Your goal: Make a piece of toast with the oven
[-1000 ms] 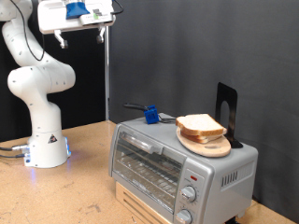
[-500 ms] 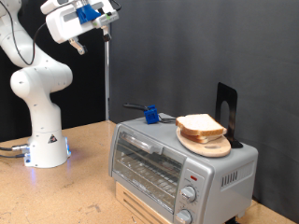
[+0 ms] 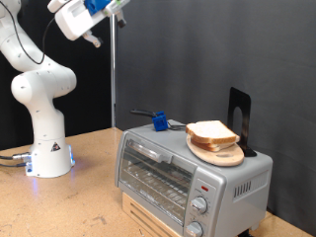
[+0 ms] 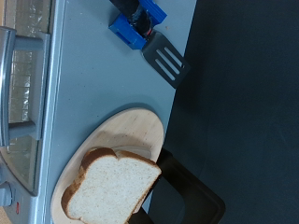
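The piece of toast (image 3: pixel 210 131) is a pale square slice with a tan crust. It lies on a round wooden board (image 3: pixel 219 154) on top of the oven (image 3: pixel 158 173), a silver box whose glass door is closed. My gripper (image 3: pixel 116 8) is high at the exterior view's top left, far above the oven, tilted and partly cut off by the frame edge. Nothing shows between its fingers. The wrist view looks down on the toast (image 4: pixel 110 192), the board (image 4: pixel 126 135) and the oven's top (image 4: pixel 93 75); no fingers appear in it.
A black-handled spatula (image 3: pixel 156 120) with a blue block on it lies on the back of the oven top, also seen as the spatula (image 4: pixel 154 47). A black stand (image 3: pixel 240 117) rises behind the board. Two knobs (image 3: pixel 198 205) are on the oven's front. A thin pole (image 3: pixel 114 79) stands behind.
The hand has risen and tilted towards the exterior view's right, now partly out of frame. Toast, board and oven have not moved.
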Robot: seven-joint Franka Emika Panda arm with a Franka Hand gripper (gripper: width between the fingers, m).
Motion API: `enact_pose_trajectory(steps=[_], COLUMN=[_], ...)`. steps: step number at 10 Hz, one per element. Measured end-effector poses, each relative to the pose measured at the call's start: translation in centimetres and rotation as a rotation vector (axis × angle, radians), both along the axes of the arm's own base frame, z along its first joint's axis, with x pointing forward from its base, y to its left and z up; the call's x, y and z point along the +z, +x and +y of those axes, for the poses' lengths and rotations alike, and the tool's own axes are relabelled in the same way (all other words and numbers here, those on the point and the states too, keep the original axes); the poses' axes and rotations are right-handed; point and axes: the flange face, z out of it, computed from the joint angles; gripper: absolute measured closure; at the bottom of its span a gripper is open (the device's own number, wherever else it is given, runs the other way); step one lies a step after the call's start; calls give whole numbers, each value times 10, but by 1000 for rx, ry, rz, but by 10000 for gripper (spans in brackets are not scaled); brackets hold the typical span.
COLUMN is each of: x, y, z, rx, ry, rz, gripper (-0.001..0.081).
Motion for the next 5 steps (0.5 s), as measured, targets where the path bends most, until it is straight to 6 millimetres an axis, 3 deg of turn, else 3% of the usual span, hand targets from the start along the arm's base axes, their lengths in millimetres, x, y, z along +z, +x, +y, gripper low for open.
enact_pose_trajectory(steps=[3, 5], x=[-3, -5], y=[-1, 0], z=[0, -4], rx=[25, 71], ry=[4, 119], rz=[16, 2], gripper=[3, 3])
